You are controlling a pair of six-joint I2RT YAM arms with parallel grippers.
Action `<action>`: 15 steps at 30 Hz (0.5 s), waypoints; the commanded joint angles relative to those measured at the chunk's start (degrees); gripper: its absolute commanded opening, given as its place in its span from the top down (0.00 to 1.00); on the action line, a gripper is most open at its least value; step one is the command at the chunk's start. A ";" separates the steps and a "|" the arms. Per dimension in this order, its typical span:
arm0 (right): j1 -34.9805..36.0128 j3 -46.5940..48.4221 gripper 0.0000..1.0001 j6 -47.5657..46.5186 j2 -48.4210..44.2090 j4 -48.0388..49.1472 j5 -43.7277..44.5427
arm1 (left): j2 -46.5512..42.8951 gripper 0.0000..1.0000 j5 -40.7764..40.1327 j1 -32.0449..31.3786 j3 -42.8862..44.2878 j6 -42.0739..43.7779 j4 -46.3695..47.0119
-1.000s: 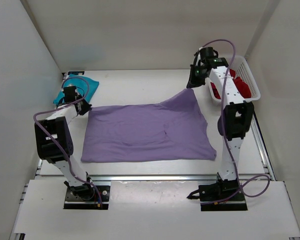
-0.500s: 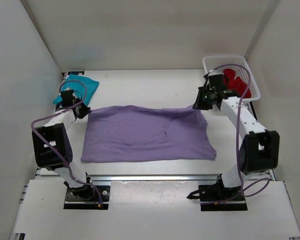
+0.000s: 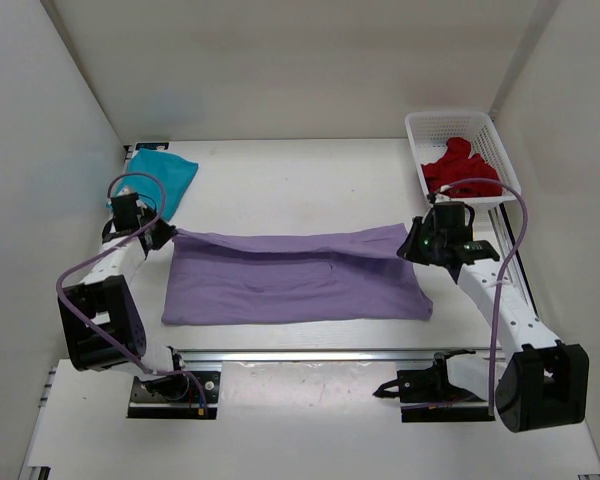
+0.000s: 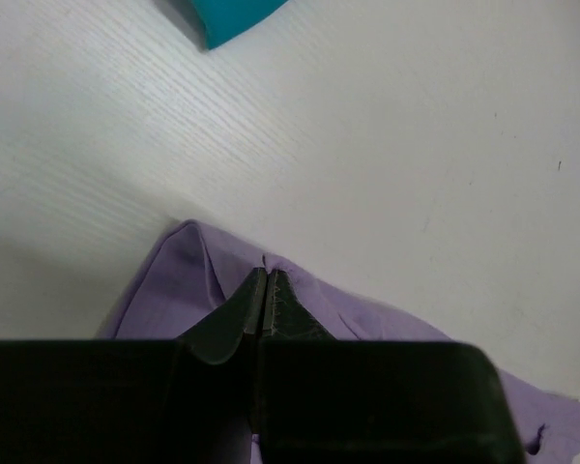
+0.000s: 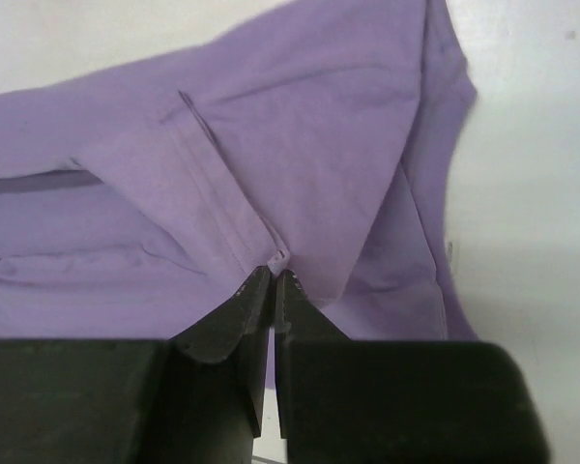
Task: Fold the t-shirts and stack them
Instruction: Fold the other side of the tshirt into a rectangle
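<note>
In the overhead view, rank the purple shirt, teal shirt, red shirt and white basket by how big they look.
1. purple shirt
2. white basket
3. red shirt and teal shirt: too alike to rank

Right pincer [image 5: 273, 275] (jaws closed) pinches the lavender shirt [image 5: 300, 126].

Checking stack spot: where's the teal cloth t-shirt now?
Top view: the teal cloth t-shirt lies at the far-left corner of the table, just beyond the left gripper, apart from the lavender cloth t-shirt.
</note>
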 commanded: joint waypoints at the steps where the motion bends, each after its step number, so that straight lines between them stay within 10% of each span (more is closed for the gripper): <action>1: 0.05 -3.22 1.00 1.57 -4.39 2.52 2.96 | -4.24 1.00 0.16 0.78 -2.47 0.56 -0.58; 15: -2.58 -20.98 1.00 8.95 -16.95 6.12 -1.77 | -7.41 0.99 -0.72 3.86 -9.85 0.56 -2.07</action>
